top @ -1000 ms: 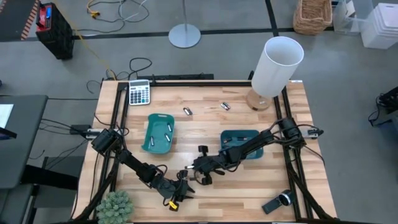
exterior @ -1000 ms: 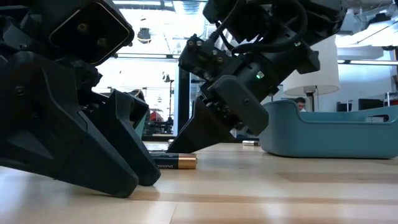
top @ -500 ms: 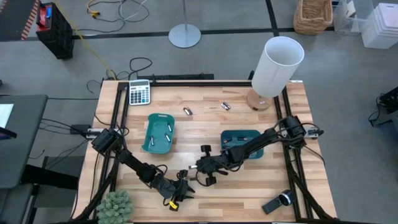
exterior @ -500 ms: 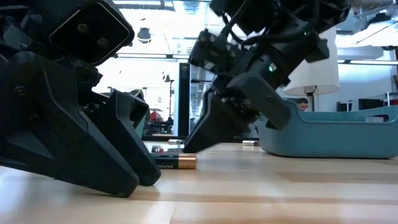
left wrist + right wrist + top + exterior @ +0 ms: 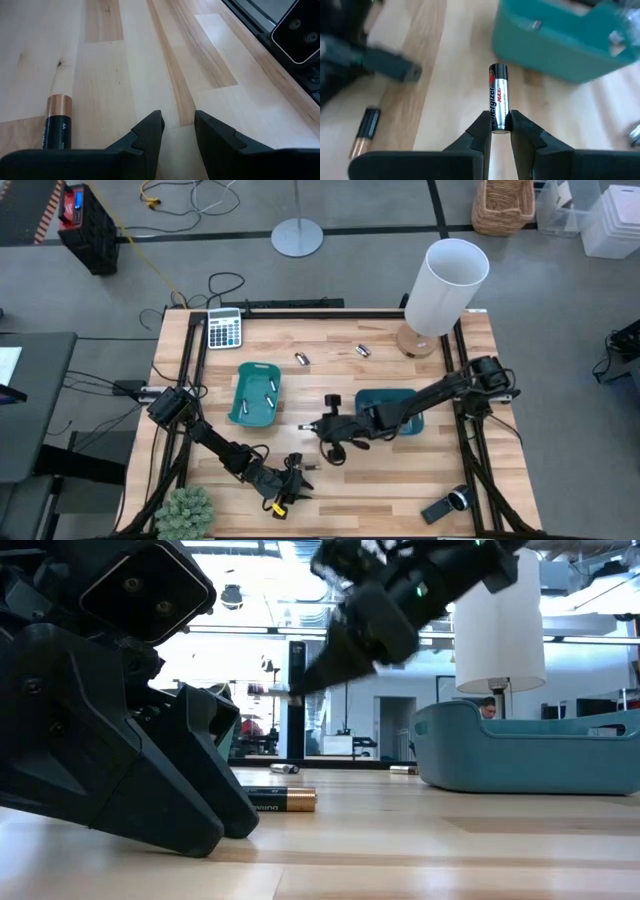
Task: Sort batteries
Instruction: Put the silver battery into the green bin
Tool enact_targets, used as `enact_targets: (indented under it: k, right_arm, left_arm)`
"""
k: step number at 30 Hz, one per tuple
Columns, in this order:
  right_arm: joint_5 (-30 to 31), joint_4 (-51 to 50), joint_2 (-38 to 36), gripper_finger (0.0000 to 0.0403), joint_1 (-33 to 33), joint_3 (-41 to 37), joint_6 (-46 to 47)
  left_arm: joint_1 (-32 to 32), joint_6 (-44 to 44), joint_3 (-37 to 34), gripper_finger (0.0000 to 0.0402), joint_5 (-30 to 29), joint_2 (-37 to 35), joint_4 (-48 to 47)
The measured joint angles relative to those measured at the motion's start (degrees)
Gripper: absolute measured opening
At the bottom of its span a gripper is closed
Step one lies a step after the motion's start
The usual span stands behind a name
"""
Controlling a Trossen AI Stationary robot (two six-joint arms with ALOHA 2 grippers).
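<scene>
My right gripper (image 5: 499, 131) hangs above the table's middle (image 5: 318, 428), shut on a silver-and-black battery (image 5: 498, 95). My left gripper (image 5: 177, 125) rests low near the front edge (image 5: 297, 476), open, with nothing between its fingers. A black-and-copper battery (image 5: 59, 122) lies on its side on the wood just beside it (image 5: 283, 800). A teal tray (image 5: 255, 393) at the left holds several batteries. A second teal tray (image 5: 392, 402) sits partly under my right arm. Two loose batteries (image 5: 301, 359) (image 5: 362, 350) lie on the table farther back. My right gripper pinches the battery's near end (image 5: 499, 120) between its two fingers. The fingers slant down from the table's right, and the battery sticks out forward past them, in line with them. It is lifted clear of the table.
A grey calculator (image 5: 224, 330) sits at the far left corner and a white lamp (image 5: 445, 285) at the far right. A black-and-silver handheld device (image 5: 445, 505) lies at the front right. A green plant (image 5: 185, 510) stands at the front left corner.
My right gripper has risen from the tabletop and drifted toward the far edge, tipping a little, still shut on the battery. The battery has come up clear of the wood with it.
</scene>
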Motion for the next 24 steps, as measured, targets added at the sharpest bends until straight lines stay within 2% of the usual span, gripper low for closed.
enact_targets:
  k: [9, 17, 20, 24]
  right_arm:
    - [-0.3, 11.4, -2.3, 0.0074, -4.9, 0.1, -6.1]
    - [-6.0, 18.9, -2.3, 0.0074, -10.7, 0.2, -6.0]
    - [-8.4, 19.4, -0.3, 0.0074, -12.2, 2.8, -5.6]
    - [-12.3, 16.5, 5.2, 0.0074, -13.6, 10.4, -5.0]
  left_arm:
    - [0.0, 0.5, 0.0, 0.0116, 0.0, 0.0, 0.2]
    - [0.0, 1.2, 0.0, 0.0116, 0.0, 0.0, 0.3]
    - [0.0, 1.3, 0.0, 0.0116, 0.0, 0.0, 0.3]
    - [0.0, 1.5, 0.0, 0.0116, 0.0, 0.0, 0.5]
